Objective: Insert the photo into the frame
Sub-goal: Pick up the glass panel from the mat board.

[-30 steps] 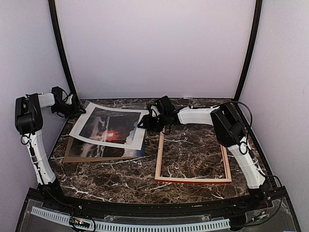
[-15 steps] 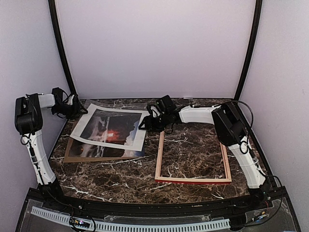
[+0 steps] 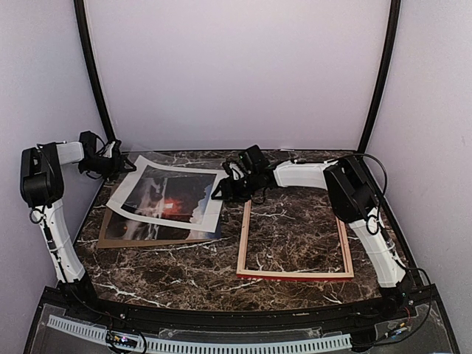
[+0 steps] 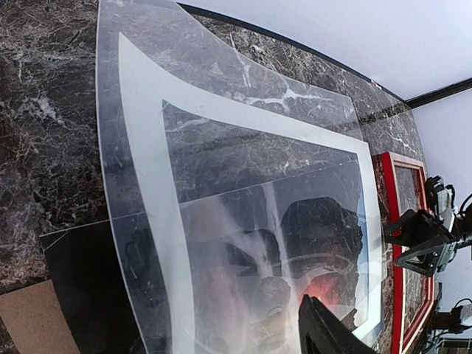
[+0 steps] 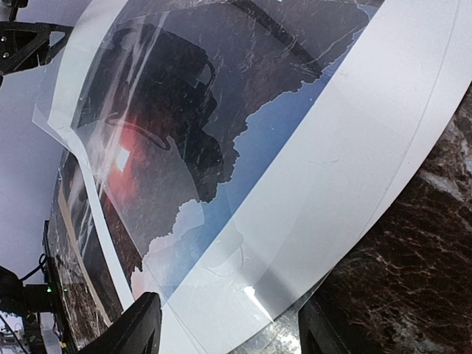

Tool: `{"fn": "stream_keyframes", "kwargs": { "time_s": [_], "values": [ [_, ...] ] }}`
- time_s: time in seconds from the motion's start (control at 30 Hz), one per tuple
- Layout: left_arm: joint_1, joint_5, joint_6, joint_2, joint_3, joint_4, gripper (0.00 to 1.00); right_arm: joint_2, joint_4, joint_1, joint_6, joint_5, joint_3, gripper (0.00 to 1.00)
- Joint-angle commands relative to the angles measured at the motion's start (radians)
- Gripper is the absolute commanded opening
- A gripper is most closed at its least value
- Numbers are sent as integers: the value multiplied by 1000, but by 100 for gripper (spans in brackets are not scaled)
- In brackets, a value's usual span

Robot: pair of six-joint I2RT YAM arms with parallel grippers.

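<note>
Two jaws at white mat (image 3: 171, 218): left, at far-left corner, just shifted slightly, grip unclear; right spread wide astride right edge. Photo (image 3: 147, 230) unmoved, table (image 3: 184, 273) left side, under mat. Frame (image 3: 293, 275) empty, right side.

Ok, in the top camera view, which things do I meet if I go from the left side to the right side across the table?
left gripper → white mat → right gripper → frame. The photo and the brown backing board overlap the mat, so I leave them out of the order.
</note>
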Motion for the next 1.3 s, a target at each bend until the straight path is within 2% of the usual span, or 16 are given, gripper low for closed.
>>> {"fn": "stream_keyframes", "kwargs": {
  "time_s": [0.0,0.6,0.73,1.07,1.27],
  "values": [
    [-22,22,19,-80,-31,-51,61,0,-11,10,-18,-33,11,65],
    [-21,-69,12,-172,-79,5,65,-8,-10,9,-30,-33,-19,67],
    [-22,-70,3,-184,-78,9,59,-13,-10,9,-32,-31,-27,68],
    [-22,-76,-33,-238,-109,14,31,-34,2,0,-23,-49,-45,76],
    [-24,-67,-71,-291,-169,17,23,-41,8,-9,1,-65,-59,76]
  ]
}}
